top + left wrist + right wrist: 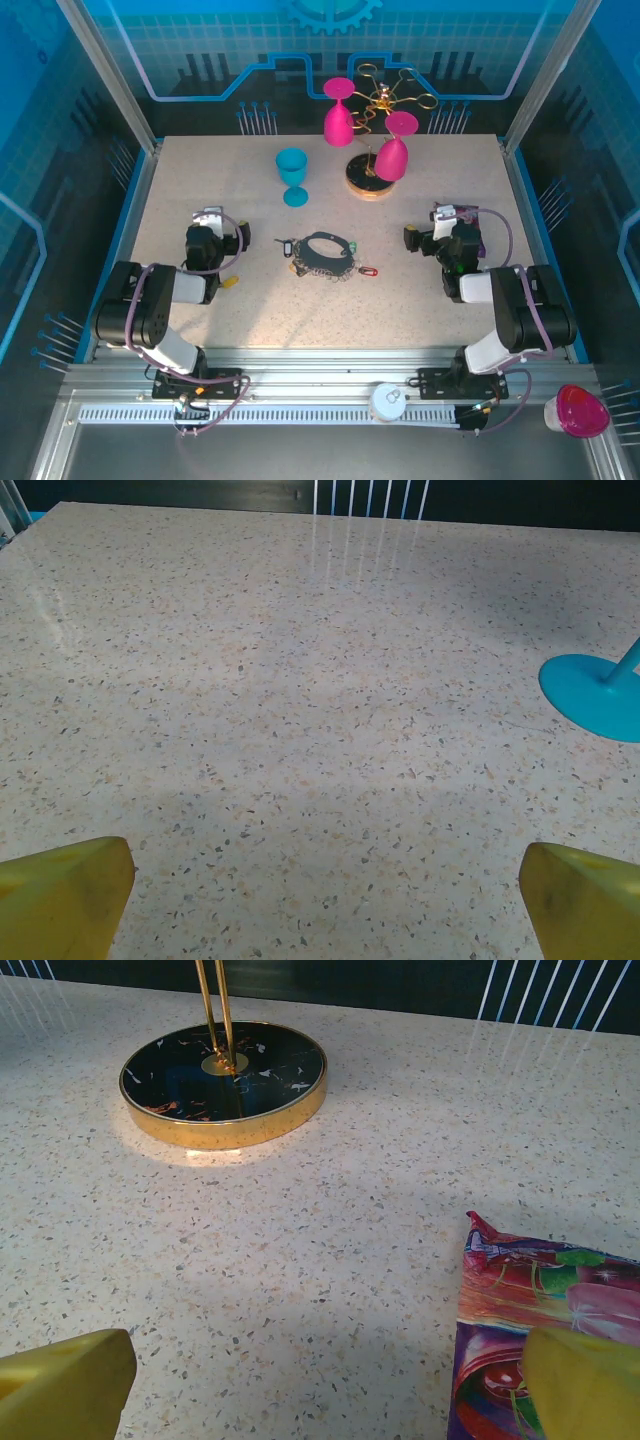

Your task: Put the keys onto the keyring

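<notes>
Left gripper [322, 910]: yellow fingers [60, 900] spread wide, nothing between them, only bare table [250, 730] ahead. It sits low over the surface. Probably a parked ready pose, jaws wide so either arm can start the pick. The blue goblet [595, 690] stands ahead and to its right, well apart, so it looks like clutter and not in the way.

The keyring [325, 255] lies flat to the left gripper's right, between the two grippers and a bit nearer the bases than the fingertips. The keys [368, 270] lie at the loop's edge with the chain links: a red one on the near right side, a dark one on the left. Too small to tell if any is already threaded. Central spot, so both arms should reach it: one to pin the ring, one to feed a key.

Right gripper [322, 1390]: also released and wide, holding nothing, with the keyring off to its left. A colourful snack packet [540, 1310] lies just under and ahead of its right finger. The gold glass-rack base [223, 1080] stands ahead-left, apart from it. Task not begun, by my read.
</notes>
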Controlling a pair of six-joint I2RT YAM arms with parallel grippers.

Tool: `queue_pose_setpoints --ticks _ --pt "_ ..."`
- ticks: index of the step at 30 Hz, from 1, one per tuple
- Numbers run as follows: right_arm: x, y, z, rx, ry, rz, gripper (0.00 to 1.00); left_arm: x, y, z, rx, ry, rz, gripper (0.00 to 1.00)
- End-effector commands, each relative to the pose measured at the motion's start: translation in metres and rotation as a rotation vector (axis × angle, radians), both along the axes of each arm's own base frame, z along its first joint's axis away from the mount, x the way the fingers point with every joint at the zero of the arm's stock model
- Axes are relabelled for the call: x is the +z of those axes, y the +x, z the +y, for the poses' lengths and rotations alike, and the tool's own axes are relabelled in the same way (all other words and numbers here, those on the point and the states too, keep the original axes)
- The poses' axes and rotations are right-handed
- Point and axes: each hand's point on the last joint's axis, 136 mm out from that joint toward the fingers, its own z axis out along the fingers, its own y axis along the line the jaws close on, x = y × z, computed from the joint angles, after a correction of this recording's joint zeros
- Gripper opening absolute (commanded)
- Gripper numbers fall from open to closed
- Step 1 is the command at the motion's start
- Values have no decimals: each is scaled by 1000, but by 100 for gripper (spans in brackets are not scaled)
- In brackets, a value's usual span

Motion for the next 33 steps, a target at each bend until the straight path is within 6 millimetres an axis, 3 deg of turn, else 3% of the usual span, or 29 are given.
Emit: queue_pose_setpoints --ticks 1,25,28,33 --pt "9 7 1 -3 -6 -29 100 13 5 -3 -21 -7 -37 99" --pt "8 6 0 -3 5 -27 100 13 5 -3 -30 -16 -36 99" --pt "20 3 -1 -4 9 -55 100 25 -2 -4 -34 -12 -81 99" --pt "61 -6 5 4 -30 -52 100 63 -20 3 10 -11 -117 100"
